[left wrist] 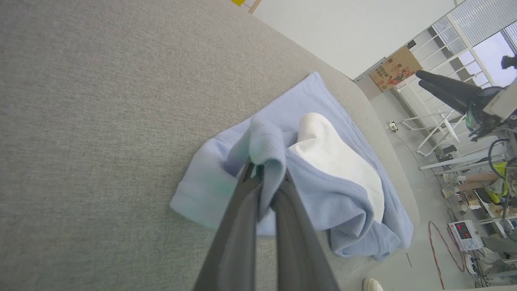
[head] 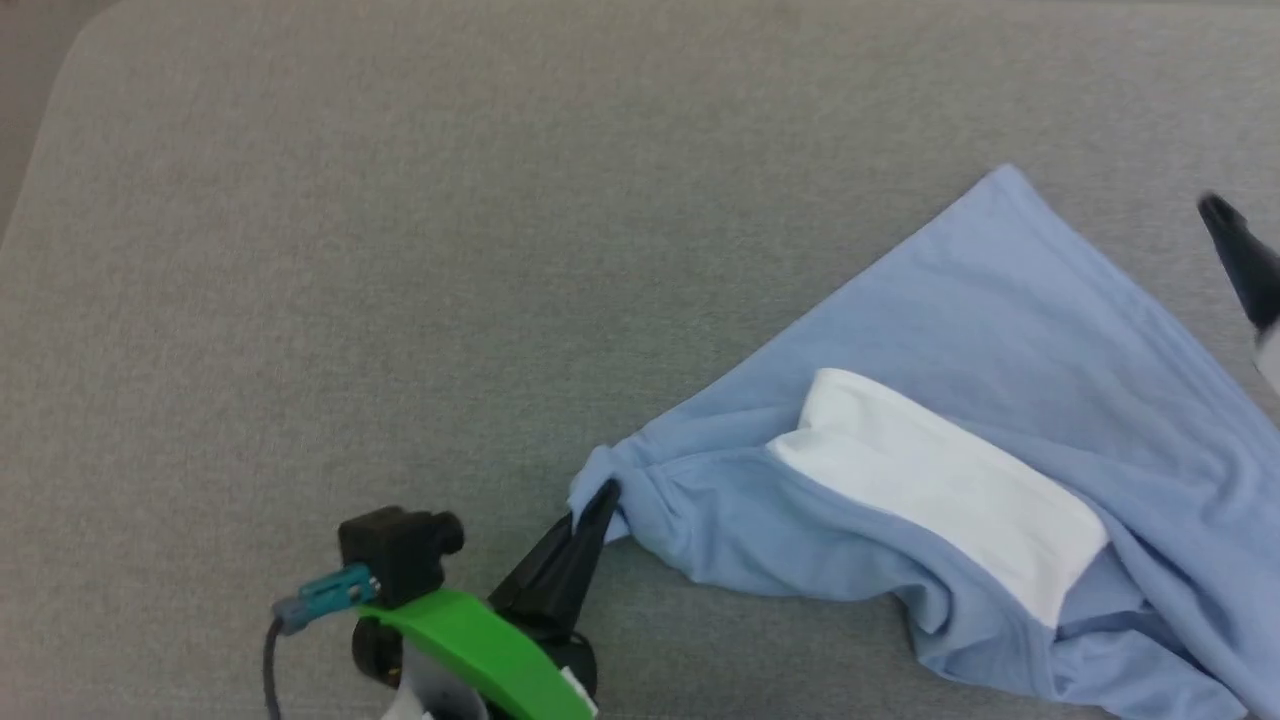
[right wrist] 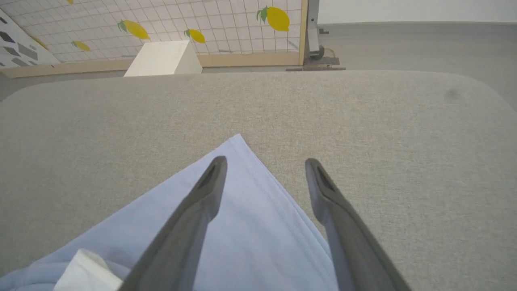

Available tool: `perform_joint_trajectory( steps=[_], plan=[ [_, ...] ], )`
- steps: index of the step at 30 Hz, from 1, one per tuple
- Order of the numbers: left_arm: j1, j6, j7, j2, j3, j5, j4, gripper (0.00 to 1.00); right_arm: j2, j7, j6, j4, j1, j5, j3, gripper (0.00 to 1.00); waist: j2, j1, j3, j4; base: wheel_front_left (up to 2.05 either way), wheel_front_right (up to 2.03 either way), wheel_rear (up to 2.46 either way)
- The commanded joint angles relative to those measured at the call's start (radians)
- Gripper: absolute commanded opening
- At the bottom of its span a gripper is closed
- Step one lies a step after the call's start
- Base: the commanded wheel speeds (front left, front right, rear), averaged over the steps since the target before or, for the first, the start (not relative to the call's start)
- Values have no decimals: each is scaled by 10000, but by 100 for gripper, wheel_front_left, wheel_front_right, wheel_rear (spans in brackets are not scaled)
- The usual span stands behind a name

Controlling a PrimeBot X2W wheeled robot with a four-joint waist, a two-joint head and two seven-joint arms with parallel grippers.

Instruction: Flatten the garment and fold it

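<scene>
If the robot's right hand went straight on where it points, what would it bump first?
Probably the corner of the blue shirt, or the gray surface past it. The open right hand hangs over that edge, so depth is unclear.

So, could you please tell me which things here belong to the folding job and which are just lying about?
Job: garment, left gripper shut on its bunched corner, right gripper open by another corner.
Lying about: cardboard box, white block, lemon-print panel.

Grey woven-fabric counter (head: 400, 250) with rounded corners. Beyond its far edge, white grid-lined wall panel (right wrist: 242, 32) printed with yellow lemons and pale slanted-top box (right wrist: 163, 58). Off to one side, brown printed cardboard box (left wrist: 398, 68), white metal rack (left wrist: 438, 125), red cable (left wrist: 430, 236) looped on the floor.
</scene>
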Motion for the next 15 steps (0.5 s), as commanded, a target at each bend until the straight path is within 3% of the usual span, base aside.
perform_joint_trajectory(
  steps=[1,8,15],
  plan=[
    [-286,-81,31,-78,-85,176,44,0,-90,40,-13,400,-447,-171,205,100,0,0,545,511,0,0,0],
    [-970,-221,117,-304,-545,521,127,0,-1005,685,-13,2339,-2328,-658,1461,100,0,0,1479,1286,0,0,0],
    [-1364,-354,82,-563,-862,626,329,0,-1704,1621,-13,3452,-3012,-699,2196,100,0,0,2017,1855,0,0,0]
  ],
)
